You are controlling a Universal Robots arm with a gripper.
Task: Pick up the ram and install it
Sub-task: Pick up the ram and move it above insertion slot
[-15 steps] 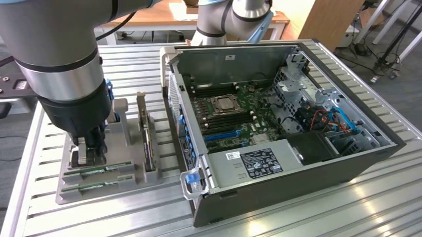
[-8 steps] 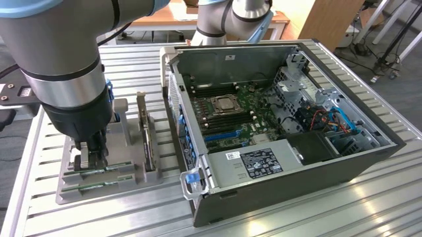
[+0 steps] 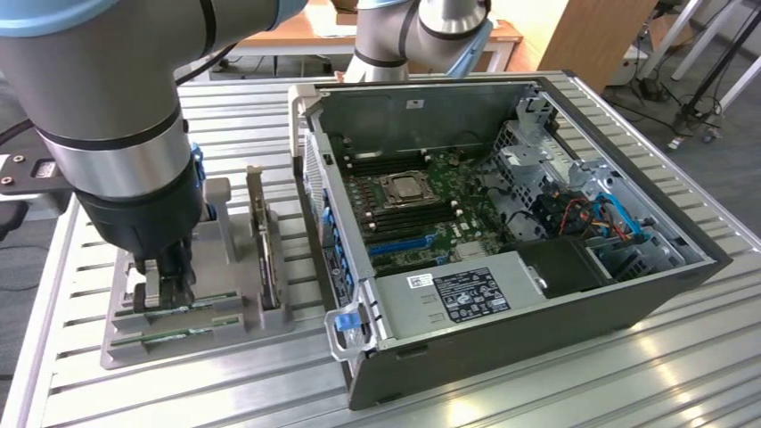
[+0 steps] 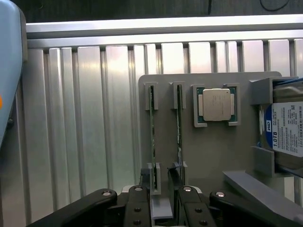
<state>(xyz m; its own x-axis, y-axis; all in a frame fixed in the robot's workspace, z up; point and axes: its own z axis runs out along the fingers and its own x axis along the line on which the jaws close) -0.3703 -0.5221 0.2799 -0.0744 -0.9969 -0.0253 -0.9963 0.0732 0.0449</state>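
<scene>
We see the pincer (image 3: 164, 294) hanging low over the grey fixture (image 3: 131, 355), at about eight o'clock in the exterior view. Its jaws are part open and grip nothing. From the wrist, the ram (image 4: 152, 132) stands on its long edge in a slot of the fixture, with its near end between the two black fingers (image 4: 139, 208). We cannot tell whether either finger touches it. A second stick (image 4: 178, 127) stands parallel just beside it, close to one finger.

Both sticks run along the slats of the table (image 4: 90, 118). In the exterior view that is roughly the nine-to-three line, with one end aimed at the open computer case (image 3: 523, 352). The processor (image 4: 216, 105) and the hard drive (image 4: 286, 127) sit beyond the second stick. The case wall rises close at three o'clock of the fixture, and bare slats lie open toward nine o'clock.
</scene>
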